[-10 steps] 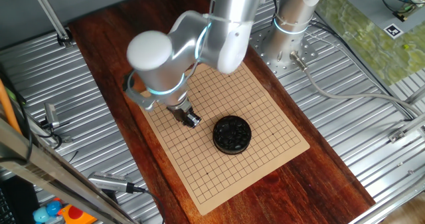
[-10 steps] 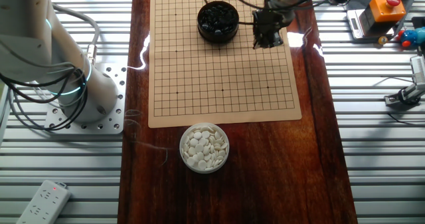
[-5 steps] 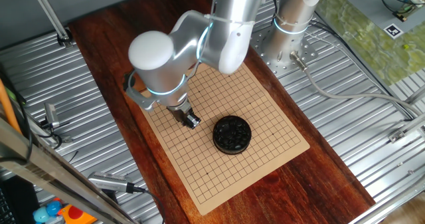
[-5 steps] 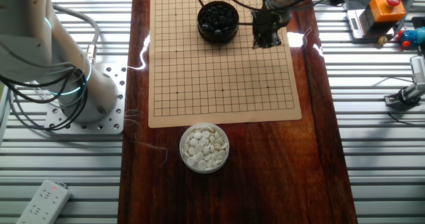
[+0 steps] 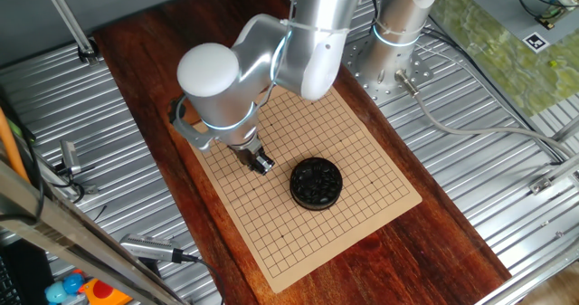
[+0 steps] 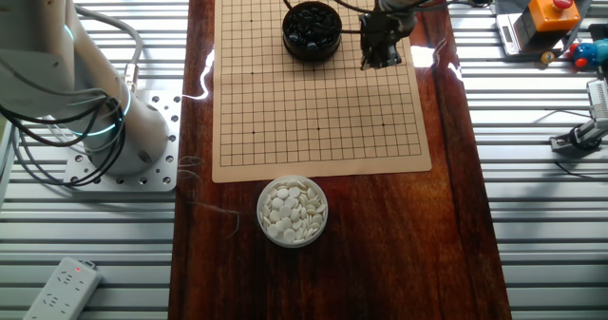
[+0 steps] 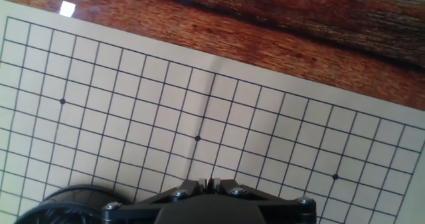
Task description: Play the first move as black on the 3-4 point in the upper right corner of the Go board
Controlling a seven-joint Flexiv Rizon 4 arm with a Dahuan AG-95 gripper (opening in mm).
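**Pincer poised over the Go board beside the bowl of black stones**

In the other fixed view, the arm's base point(image 6: 114, 130) stands at the far left on the ribbed metal surface. Next comes the dark wooden desk point(image 6: 380, 244), carrying the board point(image 6: 318, 121), a tan square with a fine black grid. Near the board's far edge sits a round dark bowl point(image 6: 312, 30) filled with black stones point(image 6: 311, 23); no stone shows on the grid itself. Just off the board's near edge, on the wood, stands a bowl of white stones point(image 6: 293, 211). To the right of the dark bowl, the pincer point(image 6: 382, 62) hangs over the board close to its right margin, apart from the bowl. Further right, an orange box with a red button point(image 6: 554, 11) rests beyond the desk.

In the hand view the two fingertips point(image 7: 199, 184) stand pressed together at the lower edge, the pincer closed; whether a stone sits between them cannot be told. The bowl's rim shows at lower left.
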